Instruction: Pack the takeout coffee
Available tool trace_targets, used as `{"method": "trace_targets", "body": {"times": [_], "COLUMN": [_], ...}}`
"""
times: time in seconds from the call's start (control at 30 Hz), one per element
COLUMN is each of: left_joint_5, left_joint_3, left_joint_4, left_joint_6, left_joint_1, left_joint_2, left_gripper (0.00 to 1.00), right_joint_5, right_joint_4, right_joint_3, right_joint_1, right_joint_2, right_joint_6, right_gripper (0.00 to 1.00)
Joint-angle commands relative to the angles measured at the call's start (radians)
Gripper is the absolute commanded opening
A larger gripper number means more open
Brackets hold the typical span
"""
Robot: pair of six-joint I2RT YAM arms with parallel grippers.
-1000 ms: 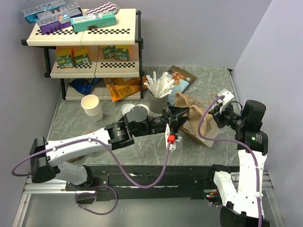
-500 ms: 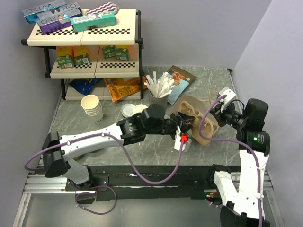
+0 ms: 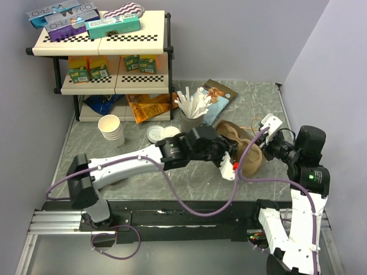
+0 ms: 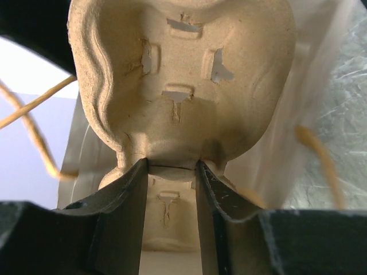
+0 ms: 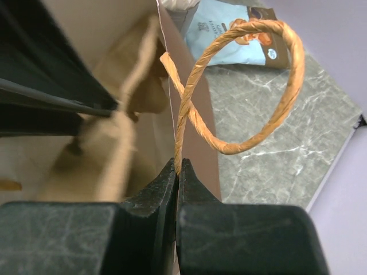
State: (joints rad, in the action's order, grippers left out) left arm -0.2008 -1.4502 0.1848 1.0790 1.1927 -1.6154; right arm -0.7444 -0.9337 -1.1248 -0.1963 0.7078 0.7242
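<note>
Seemingly right gripper [image 5: 176, 167] pinches the twine handle [image 5: 252, 146] to hold the paper bag [image 3: 255, 163] open; left gripper [image 4: 170, 166] clamps the pulp carrier [image 4: 183, 86] ahead.

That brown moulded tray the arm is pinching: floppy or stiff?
Probably stiff: the pulp tray, gripped at its narrow middle by the left pincer, shows no sag. It looks thin and hollow, so likely light. Torn slots hint it could crush under hard squeezing.
</note>
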Motion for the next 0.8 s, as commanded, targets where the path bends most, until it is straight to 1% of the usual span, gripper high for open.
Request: {"method": "trace_targets", "body": {"times": [0.0,0.03,0.1,0.27,0.3,0.4,0.47,0.5,0.63,0.77], "left_joint_5": [0.003,-0.006,-0.019,0.024,0.079,0.182,0.198,0.278,0.351,0.365], "left_joint_3": [-0.163,-0.2,-0.213,-0.191,-0.193,-0.205,-0.197,-0.19,-0.182,-0.191], "left_joint_4": [0.145,0.178,0.246,0.274,0.278,0.291,0.254,0.227,0.159,0.108], "left_joint_6": [-0.031,-0.024,0.021,0.064,0.064,0.059,0.035,0.024,0.042,0.045], "left_joint_1": [-0.002,-0.005,-0.005,0.004,0.008,0.022,0.028,0.031,0.056,0.061], "left_joint_2": [-0.061,-0.07,-0.093,-0.118,-0.124,-0.158,-0.169,-0.173,-0.204,-0.227], "left_gripper": [0.01,0.01,0.01,0.01,0.01,0.01,0.01,0.01,0.01,0.01], "right_joint_5": [-0.003,-0.009,-0.016,-0.023,-0.023,-0.018,-0.019,-0.024,-0.047,-0.05], "right_joint_4": [-0.03,-0.03,-0.024,-0.028,-0.027,-0.03,-0.046,-0.057,-0.096,-0.106], "right_joint_3": [-0.073,-0.082,-0.087,-0.092,-0.083,-0.063,-0.061,-0.063,-0.053,-0.04], "right_joint_1": [0.011,0.011,0.009,0.012,0.012,0.015,0.02,0.021,0.037,0.063], "right_joint_2": [-0.011,-0.013,-0.019,-0.018,-0.021,-0.033,-0.036,-0.036,-0.034,-0.031], "right_joint_6": [0.046,0.046,0.035,0.041,0.043,0.067,0.07,0.072,0.064,0.04], "right_gripper": [0.0,0.0,0.0,0.0,0.0,0.0,0.0,0.0,0.0,0.0]}}
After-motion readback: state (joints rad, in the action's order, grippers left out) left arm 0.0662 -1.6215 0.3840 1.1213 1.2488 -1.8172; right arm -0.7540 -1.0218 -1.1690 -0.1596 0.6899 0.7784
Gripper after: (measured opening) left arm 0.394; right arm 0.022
